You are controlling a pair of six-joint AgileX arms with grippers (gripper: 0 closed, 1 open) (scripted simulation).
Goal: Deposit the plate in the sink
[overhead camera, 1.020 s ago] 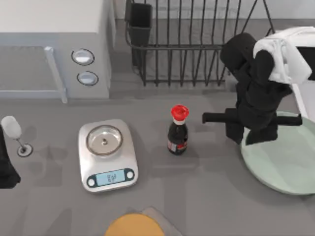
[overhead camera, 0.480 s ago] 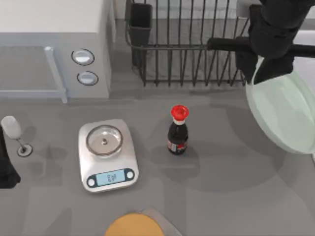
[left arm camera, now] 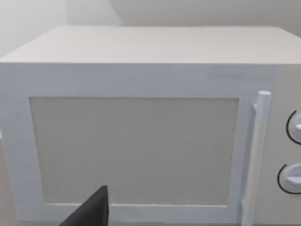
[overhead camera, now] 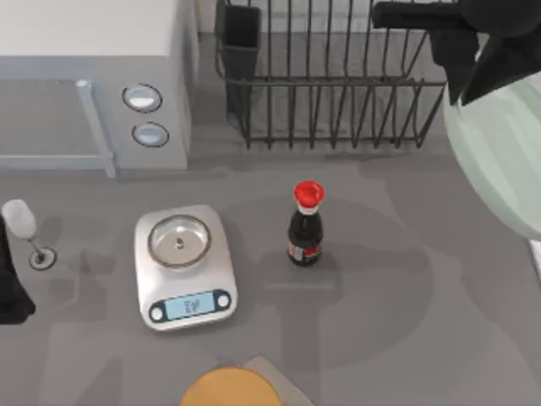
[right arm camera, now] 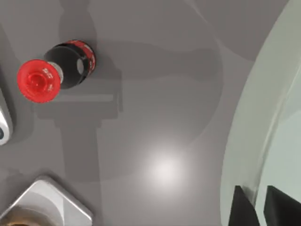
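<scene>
The plate (overhead camera: pixel 499 161) hangs in the upper right of the top view, tilted and lifted off the table (overhead camera: pixel 380 321), its pale green face running out past the right edge of the frame. The right gripper (overhead camera: pixel 473 72) is clenched on the plate's upper rim, just right of the black wire dish rack (overhead camera: pixel 330 93). In the right wrist view the plate's rim (right arm camera: pixel 263 117) fills the right side, with the dark fingertips (right arm camera: pixel 242 207) pinching it at the lower right.

Below on the table stand a soy sauce bottle (overhead camera: pixel 305 224) near the centre, a kitchen scale (overhead camera: pixel 184 266) to its left, and a wine glass (overhead camera: pixel 25 233) at the left edge. An orange-yellow disc (overhead camera: pixel 230 387) shows at the bottom edge. The microwave (overhead camera: pixel 93 80) occupies the upper left.

The left arm (overhead camera: pixel 10 288) sits parked at the left edge; I cannot tell whether its gripper is open.
</scene>
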